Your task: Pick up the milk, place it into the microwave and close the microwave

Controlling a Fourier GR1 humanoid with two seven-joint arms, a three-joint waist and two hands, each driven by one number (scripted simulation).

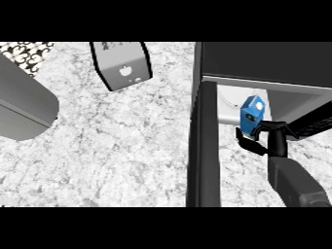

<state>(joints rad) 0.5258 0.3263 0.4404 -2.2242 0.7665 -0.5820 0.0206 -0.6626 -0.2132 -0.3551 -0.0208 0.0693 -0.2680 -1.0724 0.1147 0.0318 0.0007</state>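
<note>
A blue milk carton (251, 114) hangs at the mouth of the open microwave (269, 63), just in front of its pale inner floor. My right hand (263, 136) is curled round the carton's lower end, thumb on its left side and fingers on its right. The forearm rises from the lower right. The microwave's dark door (203, 146) stands swung open toward me, left of the hand, running down the view. The left forearm, a big grey cylinder (14, 104), crosses the upper left corner; its hand lies outside the view.
A black-rimmed grey card-like object with a small apple mark (123, 65) stands on the speckled white counter (118, 146) at the back centre. A patterned wall strip shows at the far left.
</note>
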